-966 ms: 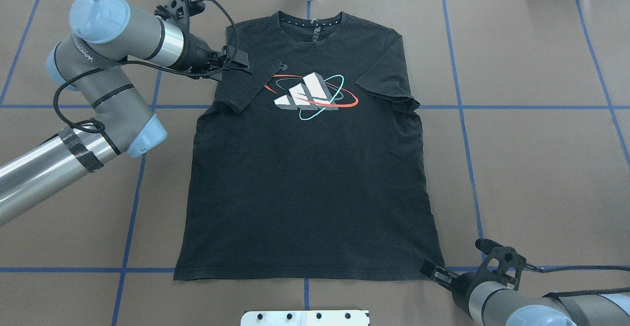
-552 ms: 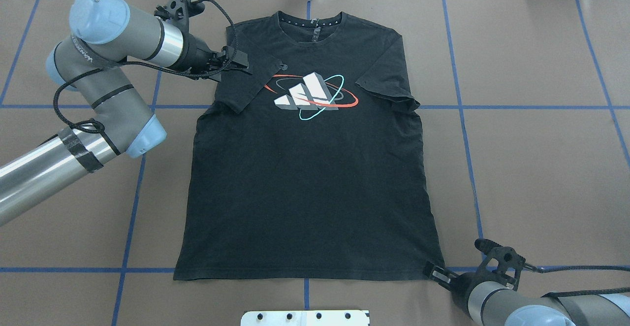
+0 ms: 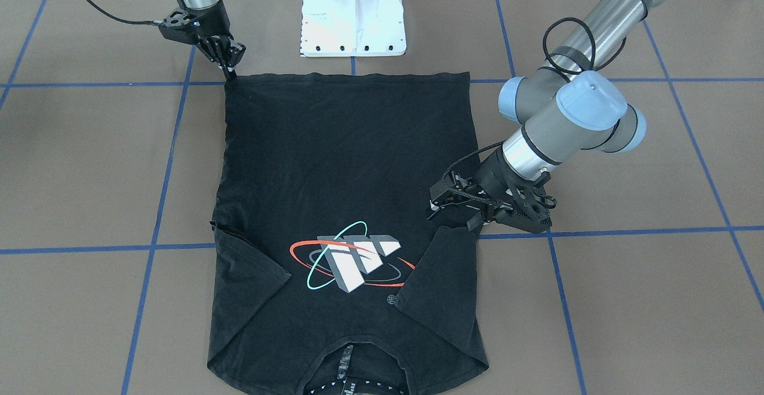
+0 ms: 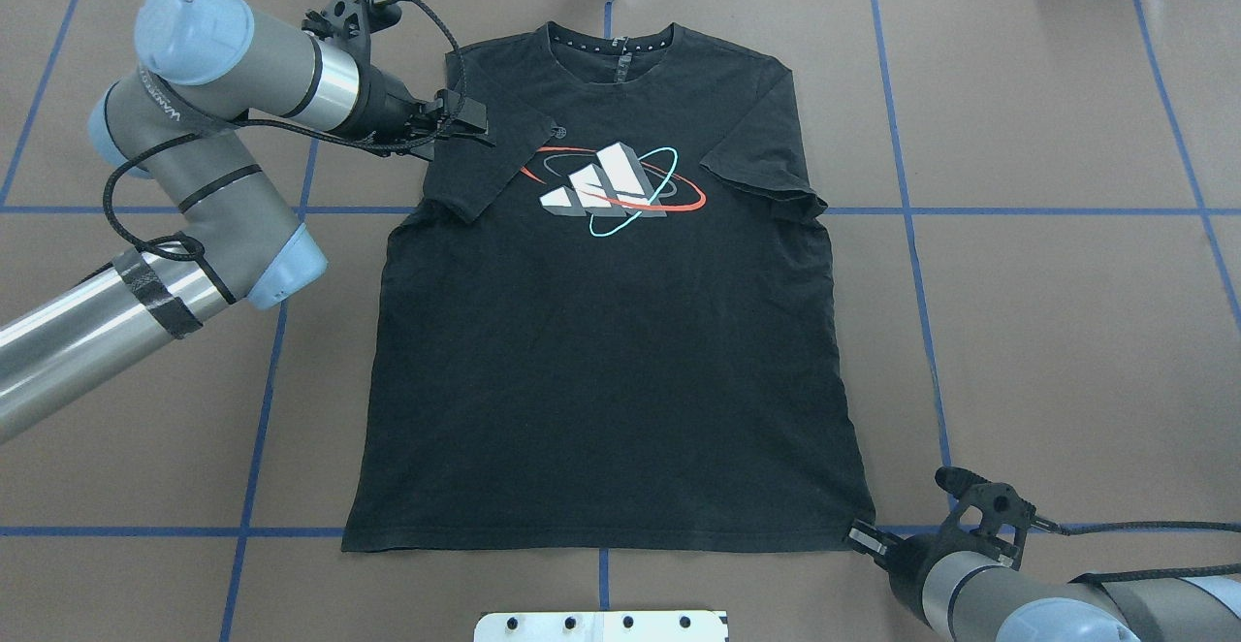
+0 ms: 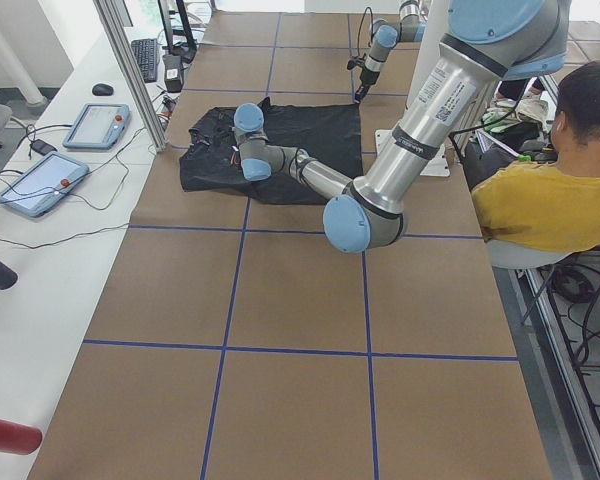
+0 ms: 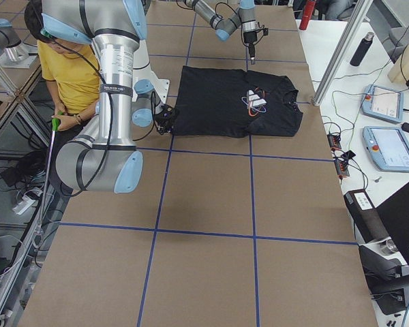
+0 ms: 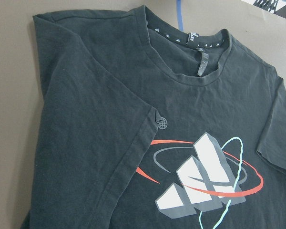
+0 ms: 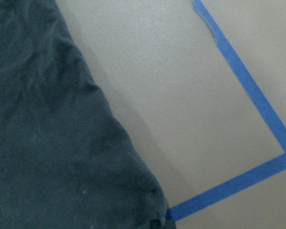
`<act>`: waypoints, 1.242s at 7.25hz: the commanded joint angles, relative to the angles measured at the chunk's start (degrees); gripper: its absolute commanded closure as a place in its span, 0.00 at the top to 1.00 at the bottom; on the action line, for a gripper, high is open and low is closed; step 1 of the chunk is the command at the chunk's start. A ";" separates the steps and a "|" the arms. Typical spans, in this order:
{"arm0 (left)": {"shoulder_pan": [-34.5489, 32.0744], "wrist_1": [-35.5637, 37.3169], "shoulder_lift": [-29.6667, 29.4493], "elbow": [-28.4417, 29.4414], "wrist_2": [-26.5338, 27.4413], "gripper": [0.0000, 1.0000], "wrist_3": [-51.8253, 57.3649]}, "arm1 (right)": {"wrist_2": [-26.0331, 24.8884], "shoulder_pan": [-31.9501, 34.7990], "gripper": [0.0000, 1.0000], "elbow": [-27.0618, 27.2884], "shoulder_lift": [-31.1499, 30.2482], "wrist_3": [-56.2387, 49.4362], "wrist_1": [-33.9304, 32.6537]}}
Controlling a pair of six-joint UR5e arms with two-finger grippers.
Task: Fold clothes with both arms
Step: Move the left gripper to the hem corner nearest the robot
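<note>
T-shirt (image 4: 611, 351) laid flat on table (image 4: 1047, 332), logo up, left sleeve tucked in. Left gripper (image 3: 452, 213) held over sleeve, fingers seemingly spread. Right gripper (image 4: 866, 537) pinching hem corner, fingers closed. Both hem layers to be pinched before lift

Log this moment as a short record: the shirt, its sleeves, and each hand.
garment: black T-shirt, flat on the table, logo up, collar away from the robot
sleeves: both folded in over the front; the sleeve on the robot's left reaches the logo's edge
body fold: not yet done
left hand: at that folded sleeve, looks open, holds nothing
right hand: at the hem corner on the robot's right; shut, pinching it
</note>
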 commanded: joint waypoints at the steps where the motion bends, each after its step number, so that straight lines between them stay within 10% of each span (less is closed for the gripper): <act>1: 0.29 1.33 3.53 -5.96 -1.44 0.99 -12.95 | 0.19 0.07 0.00 3.98 -3.03 0.02 0.00; 4: 17.73 2.47 27.26 -28.75 21.07 0.99 -24.34 | 0.80 -0.37 0.00 5.05 -3.48 0.02 0.09; 9: 32.71 18.65 34.82 -40.26 26.69 0.98 -34.03 | 0.98 -0.37 0.00 5.58 -3.31 0.02 0.09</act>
